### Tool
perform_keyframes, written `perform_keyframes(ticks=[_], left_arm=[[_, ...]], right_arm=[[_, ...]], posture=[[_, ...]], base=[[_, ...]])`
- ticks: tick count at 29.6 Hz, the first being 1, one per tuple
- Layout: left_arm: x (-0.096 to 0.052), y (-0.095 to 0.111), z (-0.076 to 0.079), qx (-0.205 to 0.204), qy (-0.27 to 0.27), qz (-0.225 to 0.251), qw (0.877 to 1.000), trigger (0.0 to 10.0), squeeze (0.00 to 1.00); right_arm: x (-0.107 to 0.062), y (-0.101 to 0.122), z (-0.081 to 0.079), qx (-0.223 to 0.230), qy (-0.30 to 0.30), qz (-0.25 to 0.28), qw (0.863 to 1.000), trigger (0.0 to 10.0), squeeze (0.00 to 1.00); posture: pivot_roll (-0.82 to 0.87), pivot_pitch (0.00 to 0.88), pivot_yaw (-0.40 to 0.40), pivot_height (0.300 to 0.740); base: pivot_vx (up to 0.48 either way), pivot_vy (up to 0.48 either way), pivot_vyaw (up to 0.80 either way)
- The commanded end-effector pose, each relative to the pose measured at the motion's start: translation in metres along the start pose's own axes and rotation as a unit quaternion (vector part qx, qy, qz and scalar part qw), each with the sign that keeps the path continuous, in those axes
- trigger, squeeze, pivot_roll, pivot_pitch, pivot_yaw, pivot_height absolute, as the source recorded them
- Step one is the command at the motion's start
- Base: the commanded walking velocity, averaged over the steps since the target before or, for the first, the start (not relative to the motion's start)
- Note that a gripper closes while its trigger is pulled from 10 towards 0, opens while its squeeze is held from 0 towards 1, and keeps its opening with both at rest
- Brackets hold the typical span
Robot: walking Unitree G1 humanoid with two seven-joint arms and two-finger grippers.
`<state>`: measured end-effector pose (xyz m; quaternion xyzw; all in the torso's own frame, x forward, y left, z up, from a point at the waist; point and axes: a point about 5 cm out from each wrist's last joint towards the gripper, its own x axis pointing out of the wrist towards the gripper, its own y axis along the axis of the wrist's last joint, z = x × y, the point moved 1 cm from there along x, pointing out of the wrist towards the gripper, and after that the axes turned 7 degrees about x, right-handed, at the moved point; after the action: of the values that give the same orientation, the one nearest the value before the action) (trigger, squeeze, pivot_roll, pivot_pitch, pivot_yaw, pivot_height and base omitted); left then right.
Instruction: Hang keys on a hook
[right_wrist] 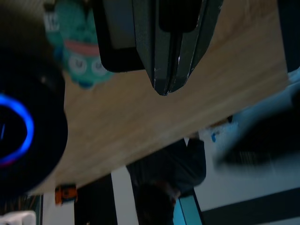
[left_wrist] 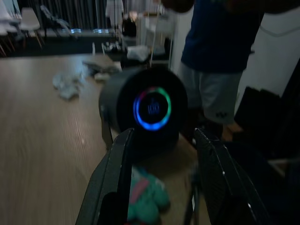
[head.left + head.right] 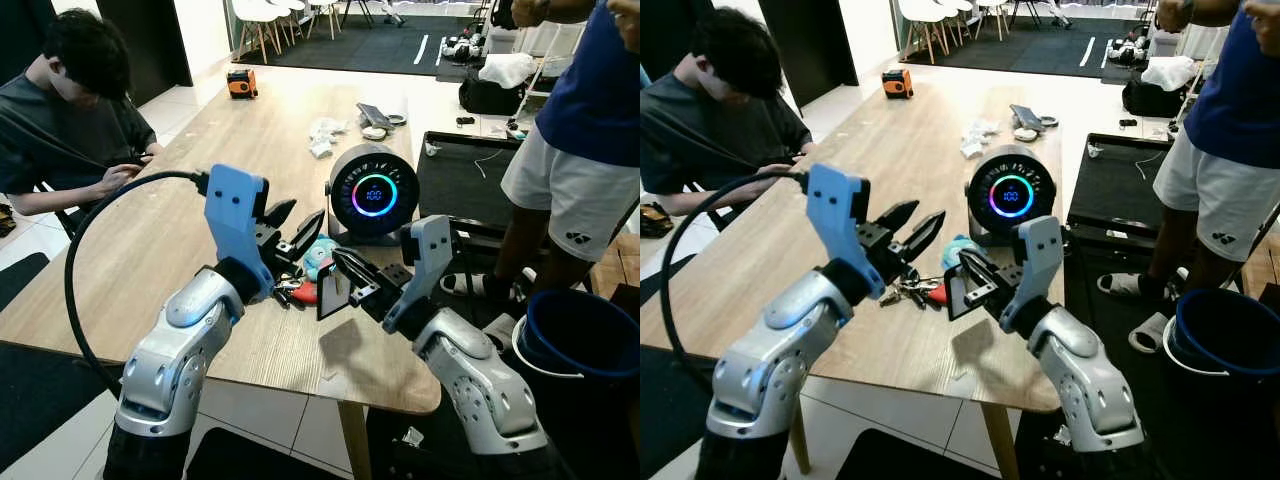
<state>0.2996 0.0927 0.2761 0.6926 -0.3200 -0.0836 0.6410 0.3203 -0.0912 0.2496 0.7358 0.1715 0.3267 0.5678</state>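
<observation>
Wooden table (image 3: 150, 250); left fingers (image 3: 300, 232) spread above keys (image 3: 908, 291), right fingers (image 3: 345, 270) pressed together.

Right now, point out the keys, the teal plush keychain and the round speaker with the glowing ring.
keys (image 3: 902, 291), right eye view, on the metal bunch
teal plush keychain (image 2: 146, 196), left wrist view, on its body
round speaker (image 3: 373, 195), left eye view, on its lit face

The long wooden table (image 3: 200, 150) is viewed downward from the head; the round black glowing-ringed speaker (image 2: 145, 110) is framed closely from both wrists.
</observation>
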Motion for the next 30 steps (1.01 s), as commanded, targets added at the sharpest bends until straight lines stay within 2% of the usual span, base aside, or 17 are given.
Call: perform_keyframes(ticks=[1, 8, 16, 30], left_arm=[[-0.002, -0.010, 0.004, -0.002, -0.002, -0.015, 1.000, 10.0, 0.00], [-0.004, -0.020, 0.005, -0.007, 0.002, -0.031, 0.999, 10.0, 0.00], [-0.007, -0.021, 0.005, -0.008, 0.005, -0.032, 0.999, 10.0, 0.00], [-0.003, -0.015, 0.005, -0.010, 0.003, -0.020, 1.000, 10.0, 0.00]], right_arm=[[0.004, 0.010, -0.003, 0.000, 0.004, 0.024, 1.000, 10.0, 0.00], [0.011, 0.030, -0.005, 0.002, 0.013, 0.056, 0.998, 10.0, 0.00], [0.010, 0.027, -0.005, 0.009, 0.012, 0.053, 0.998, 10.0, 0.00], [0.028, 0.016, -0.012, 0.037, 0.041, 0.045, 0.997, 10.0, 0.00]], posture=[[0.07, 0.178, 0.054, 0.740], [0.08, 0.180, 0.048, 0.740], [0.07, 0.183, 0.049, 0.740], [0.09, 0.181, 0.048, 0.740]], base=[[0.000, 0.000, 0.00], [0.000, 0.000, 0.00], [0.000, 0.000, 0.00], [0.000, 0.000, 0.00]])
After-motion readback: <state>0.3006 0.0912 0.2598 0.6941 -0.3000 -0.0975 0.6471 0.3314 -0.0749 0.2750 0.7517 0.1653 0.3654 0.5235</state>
